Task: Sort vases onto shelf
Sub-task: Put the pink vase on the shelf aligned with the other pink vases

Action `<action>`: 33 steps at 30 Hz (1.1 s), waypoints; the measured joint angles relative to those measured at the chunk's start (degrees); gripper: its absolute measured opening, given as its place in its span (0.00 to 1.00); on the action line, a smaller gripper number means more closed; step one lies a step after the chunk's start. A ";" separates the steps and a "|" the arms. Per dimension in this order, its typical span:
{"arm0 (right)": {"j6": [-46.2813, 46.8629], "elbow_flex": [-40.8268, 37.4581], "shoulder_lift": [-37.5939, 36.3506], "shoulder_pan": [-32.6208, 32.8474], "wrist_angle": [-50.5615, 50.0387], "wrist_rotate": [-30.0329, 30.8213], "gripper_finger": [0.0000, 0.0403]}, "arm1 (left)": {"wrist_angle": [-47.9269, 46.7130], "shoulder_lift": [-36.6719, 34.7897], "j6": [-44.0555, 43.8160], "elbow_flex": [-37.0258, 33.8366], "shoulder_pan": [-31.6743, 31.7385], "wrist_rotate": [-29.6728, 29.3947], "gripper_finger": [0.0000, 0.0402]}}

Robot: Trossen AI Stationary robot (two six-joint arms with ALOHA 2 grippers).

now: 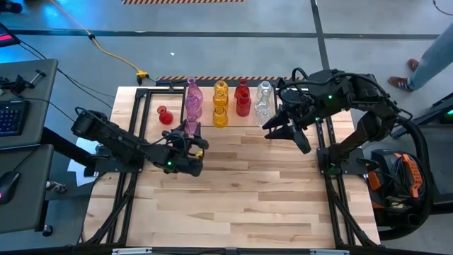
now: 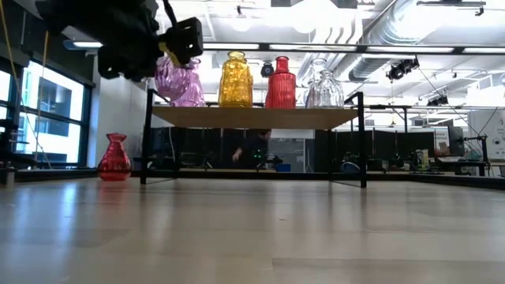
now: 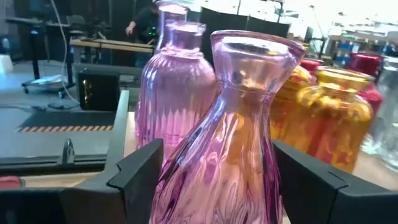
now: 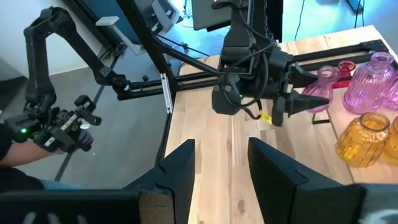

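- The shelf [image 1: 212, 126] is standing along the far edge of the table [image 1: 233, 191], and most of the vases are already sitting on it in colour groups: pink vases [image 2: 180, 83] at its left end, yellow vases [image 1: 220, 105] next, red vases [image 1: 243, 99] after them, and clear vases [image 1: 264, 103] at its right end.
- The left gripper [image 3: 214, 180] is clamped on one more pink vase [image 3: 227, 137], with a finger on each side of its body, holding it at the shelf's front left corner just beside the pink ones; whether its base is touching the shelf top cannot be told.
- One small red vase [image 1: 165, 115] is still standing on the table, off the shelf's left end, near the far left corner; judging by this, it is what remains to be sorted.
- The right gripper [image 4: 221, 168] is hanging with its fingers apart and nothing between them, off the shelf's right end, waiting.
- So the task is looking nearly finished: this pink vase to be released, then the red one.
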 joint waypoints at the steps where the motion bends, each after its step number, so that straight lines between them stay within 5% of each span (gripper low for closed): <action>1: 0.36 0.00 0.00 0.00 -0.02 0.08 0.32 | -0.57 0.09 -1.08 0.00 0.34 0.06 0.63; 33: 0.52 -0.21 0.28 0.00 0.02 0.46 0.32 | 0.70 4.15 -8.14 0.13 6.64 -0.91 0.63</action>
